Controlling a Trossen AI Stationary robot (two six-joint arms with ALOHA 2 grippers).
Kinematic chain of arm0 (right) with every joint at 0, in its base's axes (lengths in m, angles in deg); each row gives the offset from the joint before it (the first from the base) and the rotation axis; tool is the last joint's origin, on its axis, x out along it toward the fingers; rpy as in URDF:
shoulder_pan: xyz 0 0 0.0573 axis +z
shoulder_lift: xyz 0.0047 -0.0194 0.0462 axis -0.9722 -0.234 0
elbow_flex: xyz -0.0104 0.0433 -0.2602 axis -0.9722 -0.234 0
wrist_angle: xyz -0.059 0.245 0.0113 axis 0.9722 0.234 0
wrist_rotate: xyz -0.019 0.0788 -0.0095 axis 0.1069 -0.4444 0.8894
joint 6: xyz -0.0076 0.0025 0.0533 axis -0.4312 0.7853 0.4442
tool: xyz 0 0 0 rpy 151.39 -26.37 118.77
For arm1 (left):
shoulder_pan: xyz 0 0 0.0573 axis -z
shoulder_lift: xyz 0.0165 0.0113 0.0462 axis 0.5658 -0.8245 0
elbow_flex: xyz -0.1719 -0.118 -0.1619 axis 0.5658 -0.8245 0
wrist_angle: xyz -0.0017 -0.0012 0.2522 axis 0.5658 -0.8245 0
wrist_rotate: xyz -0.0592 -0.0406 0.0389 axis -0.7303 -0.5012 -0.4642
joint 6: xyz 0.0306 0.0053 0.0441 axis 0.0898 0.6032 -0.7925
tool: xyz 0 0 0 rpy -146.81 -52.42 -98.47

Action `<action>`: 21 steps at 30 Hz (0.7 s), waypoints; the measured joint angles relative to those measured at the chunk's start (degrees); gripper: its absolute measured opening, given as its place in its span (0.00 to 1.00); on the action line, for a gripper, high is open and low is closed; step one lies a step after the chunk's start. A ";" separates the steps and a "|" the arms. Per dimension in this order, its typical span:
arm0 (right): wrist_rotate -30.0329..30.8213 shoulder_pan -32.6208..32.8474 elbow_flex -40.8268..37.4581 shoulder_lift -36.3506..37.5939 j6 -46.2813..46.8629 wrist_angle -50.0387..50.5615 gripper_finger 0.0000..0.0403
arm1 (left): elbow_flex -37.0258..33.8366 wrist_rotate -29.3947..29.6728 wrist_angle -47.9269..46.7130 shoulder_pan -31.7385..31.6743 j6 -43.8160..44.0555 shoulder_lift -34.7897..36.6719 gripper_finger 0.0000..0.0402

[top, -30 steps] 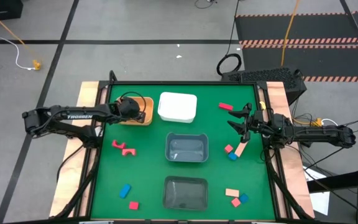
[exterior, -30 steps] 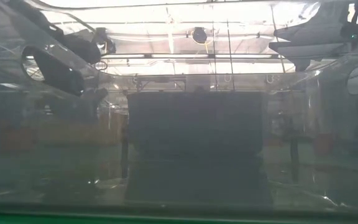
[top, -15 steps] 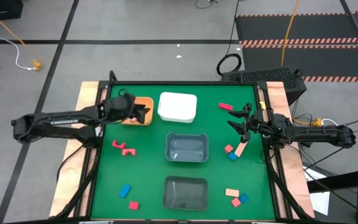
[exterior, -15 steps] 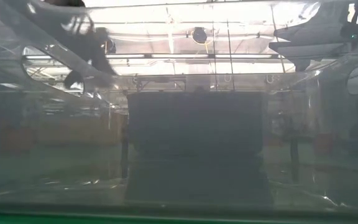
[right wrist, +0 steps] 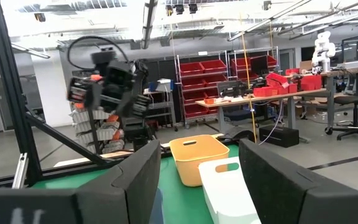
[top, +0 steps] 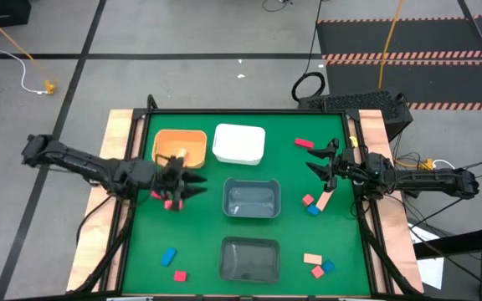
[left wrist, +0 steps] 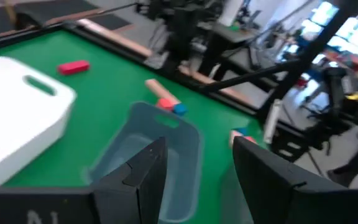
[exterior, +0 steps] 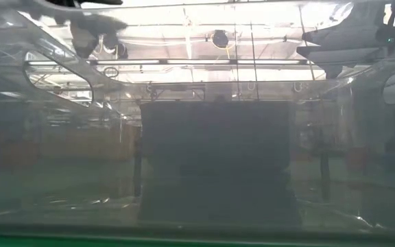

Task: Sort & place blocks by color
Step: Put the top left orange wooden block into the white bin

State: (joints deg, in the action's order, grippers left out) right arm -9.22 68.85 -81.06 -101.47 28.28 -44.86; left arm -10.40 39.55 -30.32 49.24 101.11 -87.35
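Blocks lie scattered on the green table (top: 199, 242). There are pink pieces (top: 171, 202) by my left gripper, a red one (top: 304, 143) at the far right, and a tan, pink and blue cluster (top: 316, 202) under my right arm. A blue (top: 168, 256) and a red one (top: 180, 275) lie near left, and more blocks (top: 316, 266) near right. My left gripper (top: 195, 186) hovers open beside the pink pieces and points toward the grey bin (left wrist: 148, 149), with nothing between its fingers. My right gripper (top: 316, 160) waits open at the right edge.
An orange bin (top: 180, 147) and a white bin (top: 239, 144) stand at the far side. A grey bin (top: 252, 199) sits mid-table and a second grey one (top: 251, 257) near the front edge. Wooden rails border the table left and right.
My left gripper has left the orange bin, swinging toward the table's near edge and rising. It has tipped from pointing down to nearly level. It now hangs over the pink pieces, still open. The right arm has kept still.
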 joint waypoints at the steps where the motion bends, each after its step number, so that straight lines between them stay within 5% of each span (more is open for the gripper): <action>1: -0.01 -0.01 -0.02 -0.01 0.02 0.00 0.52 | 0.00 1.29 1.07 1.95 0.00 -0.44 0.46; 11: -0.02 -0.01 -0.01 -0.01 0.02 0.00 0.52 | 3.74 9.73 1.78 15.04 1.06 -8.01 0.46; 21: 0.00 -0.01 0.00 -0.01 0.00 0.01 0.52 | 15.99 9.56 -37.38 16.02 0.53 -9.27 0.46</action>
State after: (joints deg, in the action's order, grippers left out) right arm -9.23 68.84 -81.06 -101.48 28.29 -44.85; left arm 5.59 49.10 -67.70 65.26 101.64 -96.62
